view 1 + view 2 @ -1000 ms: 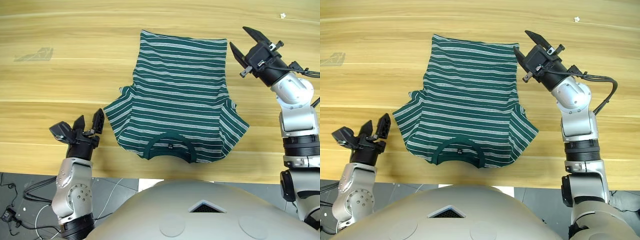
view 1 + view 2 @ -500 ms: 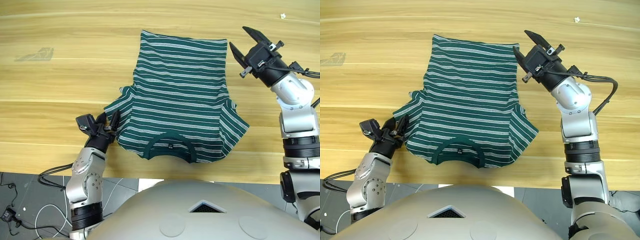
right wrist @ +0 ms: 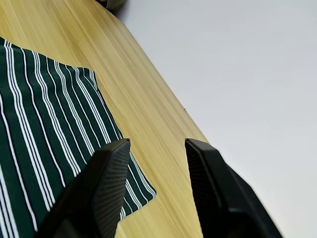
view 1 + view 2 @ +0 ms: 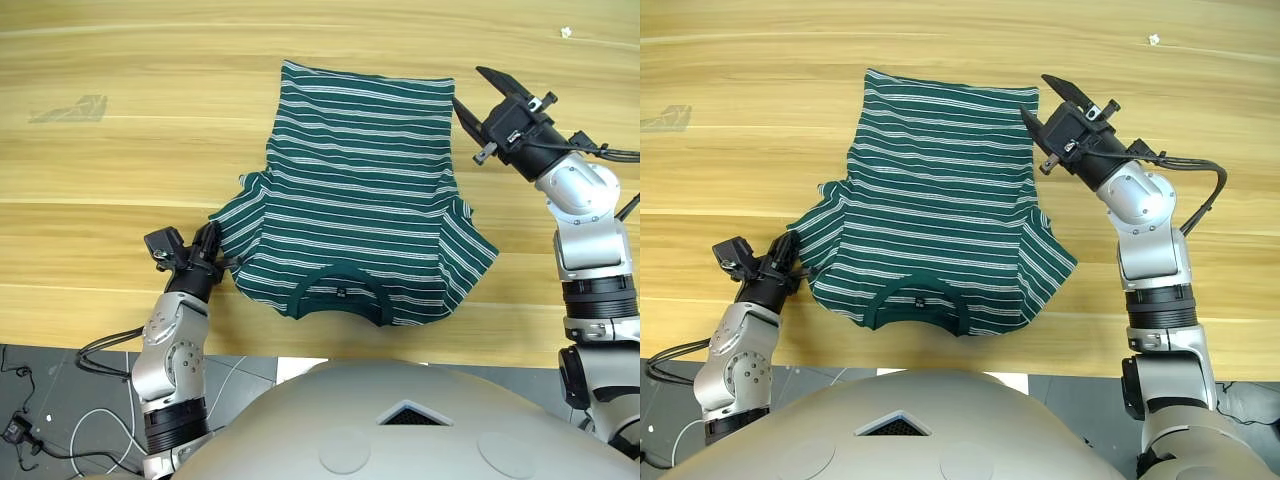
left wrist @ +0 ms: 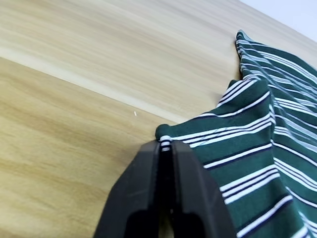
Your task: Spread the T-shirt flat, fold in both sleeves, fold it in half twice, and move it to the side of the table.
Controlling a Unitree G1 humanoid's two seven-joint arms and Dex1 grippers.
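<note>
Green-and-white striped T-shirt (image 4: 355, 200) spread on the wooden worktop (image 4: 140, 170), collar toward the robot and hem on the far side, both short sleeves out to the sides, a little wrinkled. Left claw (image 5: 166, 145) closed tight on the edge of the left sleeve, low against the worktop. Right claw (image 4: 478, 95) with fingers wide apart and gripping nothing, held above the worktop just beside the far right corner of the hem.

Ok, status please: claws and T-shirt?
Left claw shut on T-shirt sleeve edge. Right claw open by far hem corner. Nothing in the way.
</note>
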